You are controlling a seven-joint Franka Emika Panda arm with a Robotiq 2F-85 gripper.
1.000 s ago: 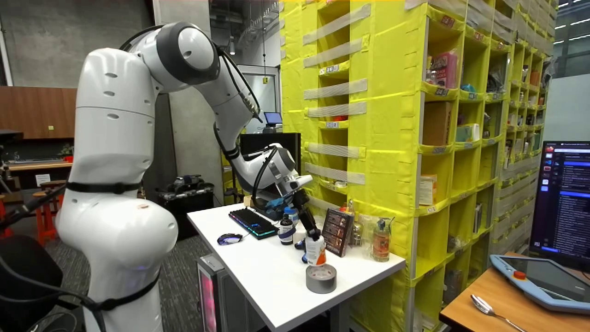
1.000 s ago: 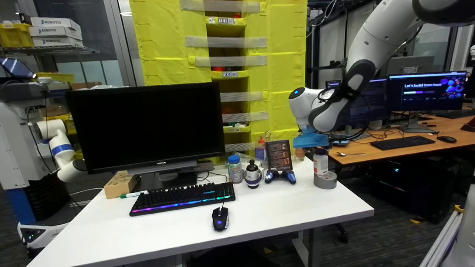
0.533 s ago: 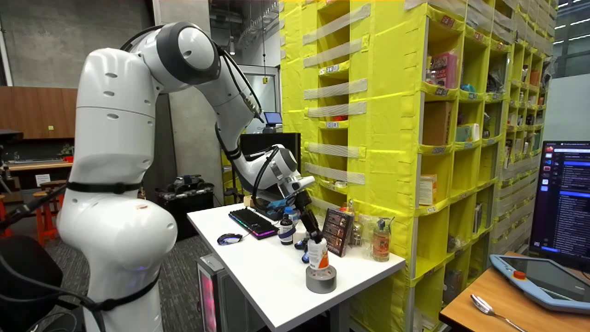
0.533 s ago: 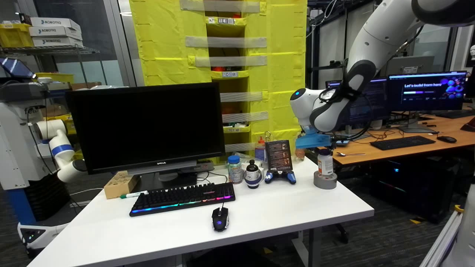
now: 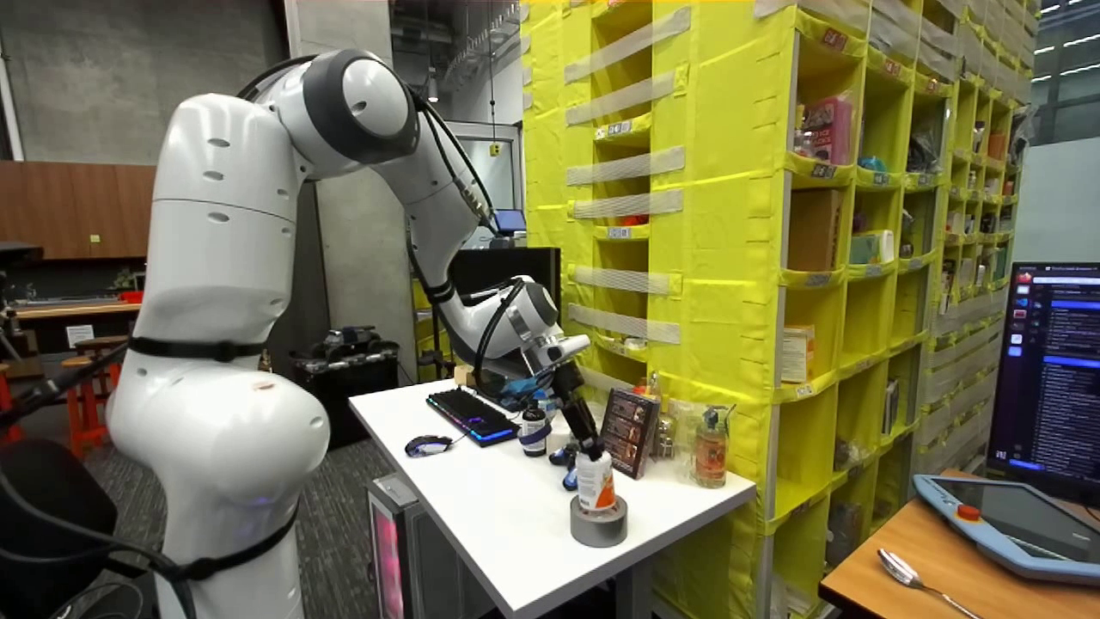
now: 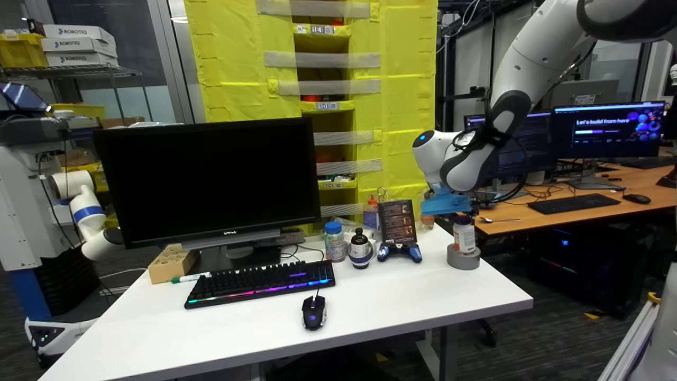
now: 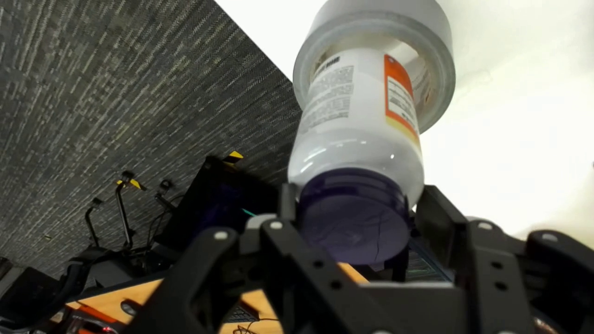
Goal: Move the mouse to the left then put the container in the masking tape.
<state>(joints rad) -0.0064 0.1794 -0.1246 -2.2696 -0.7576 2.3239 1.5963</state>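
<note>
The container [image 7: 357, 125], a white bottle with an orange label patch and a dark purple cap, stands with its lower end inside the ring of the masking tape [image 7: 431, 28]. In both exterior views the container [image 5: 595, 483] [image 6: 464, 237] rises out of the grey tape roll [image 5: 599, 529] [image 6: 463, 261], tilted slightly. My gripper [image 7: 355, 204] is around the cap from above, its fingers on both sides, closed on it. The container's base is hidden in the ring. The dark mouse [image 5: 428, 445] [image 6: 314, 312] lies in front of the keyboard.
A black lit keyboard [image 6: 262, 283], a monitor [image 6: 211, 182], a dark bottle [image 6: 360, 248], a blue-capped jar [image 6: 335, 241], a game controller [image 6: 400, 252] and an upright dark case [image 6: 398, 222] stand on the white table. The table's edge [image 5: 636, 559] is near the tape.
The container and my gripper have moved down, and the container has gone from above the tape roll into its ring. The mouse and the tape have not moved.
</note>
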